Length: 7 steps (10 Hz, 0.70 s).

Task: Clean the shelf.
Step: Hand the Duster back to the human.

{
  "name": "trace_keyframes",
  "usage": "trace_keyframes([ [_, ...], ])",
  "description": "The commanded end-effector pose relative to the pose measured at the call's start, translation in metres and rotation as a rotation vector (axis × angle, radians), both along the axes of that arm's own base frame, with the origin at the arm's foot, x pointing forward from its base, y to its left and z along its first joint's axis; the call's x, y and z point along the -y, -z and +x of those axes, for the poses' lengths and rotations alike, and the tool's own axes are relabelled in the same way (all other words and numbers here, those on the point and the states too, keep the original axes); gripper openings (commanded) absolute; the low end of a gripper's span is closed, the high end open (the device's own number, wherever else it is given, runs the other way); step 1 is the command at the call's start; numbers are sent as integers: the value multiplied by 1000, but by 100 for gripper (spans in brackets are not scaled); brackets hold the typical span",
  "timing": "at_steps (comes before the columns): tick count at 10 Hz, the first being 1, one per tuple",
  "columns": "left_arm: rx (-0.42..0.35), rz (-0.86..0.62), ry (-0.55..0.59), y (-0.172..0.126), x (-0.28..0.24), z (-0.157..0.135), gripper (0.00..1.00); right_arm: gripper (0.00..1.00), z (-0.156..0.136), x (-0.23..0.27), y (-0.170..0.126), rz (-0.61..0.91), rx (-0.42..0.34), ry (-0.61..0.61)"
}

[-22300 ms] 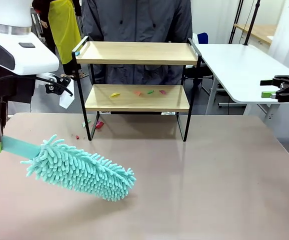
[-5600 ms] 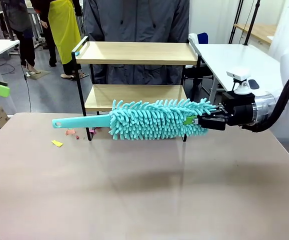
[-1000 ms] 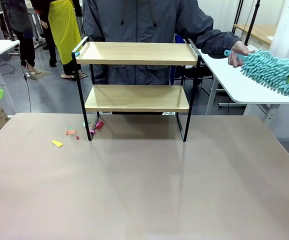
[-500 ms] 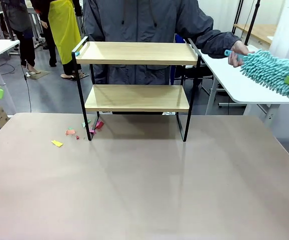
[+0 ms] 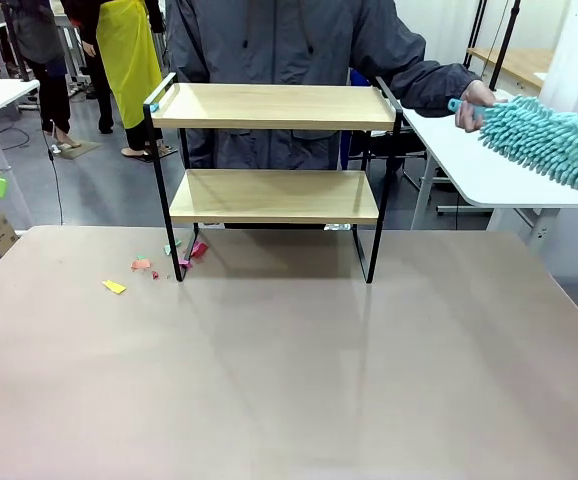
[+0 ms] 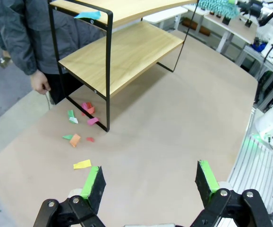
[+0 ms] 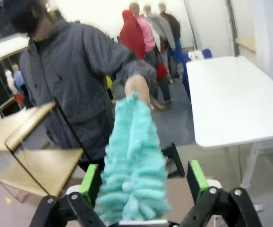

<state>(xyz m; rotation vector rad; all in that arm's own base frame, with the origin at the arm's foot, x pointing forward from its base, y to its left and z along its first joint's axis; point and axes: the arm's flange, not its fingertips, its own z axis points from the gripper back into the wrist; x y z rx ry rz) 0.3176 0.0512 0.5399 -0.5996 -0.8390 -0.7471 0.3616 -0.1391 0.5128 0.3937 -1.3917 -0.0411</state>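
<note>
where the beige tabletop [image 5: 289,370] lies bare nr the camera, small coloured paper scraps [image 5: 115,287] dot it by the shelf [image 5: 274,150], 2 pale wood boards in thin blk frame at far edge. left gripper [image 6: 148,182] spread wide, empty. right gripper [image 7: 143,182] spread, fluffy teal duster [image 7: 134,165] btwn jaws; person's hand [image 5: 472,100] grips duster handle.

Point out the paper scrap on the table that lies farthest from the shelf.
The yellow scrap: it lies alone, left of the pink and orange bits clustered by the shelf leg.
</note>
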Motion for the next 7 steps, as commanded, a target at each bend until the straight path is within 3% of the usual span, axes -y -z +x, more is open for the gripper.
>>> trace_keyframes([
  [1, 0, -12, 2, -1, 1, -1, 100, 100, -17, 29, -62, 159, 73, 1],
  [3, 0, -12, 2, -1, 1, -1, 100, 100, -29, 66, -100, 345, 127, 32],
  [5, 0, -12, 2, -1, 1, -1, 100, 100, -35, 96, -110, 466, 148, 67],
  [7, 0, -12, 2, -1, 1, -1, 100, 100, -34, 105, -109, 477, 129, 82],
])
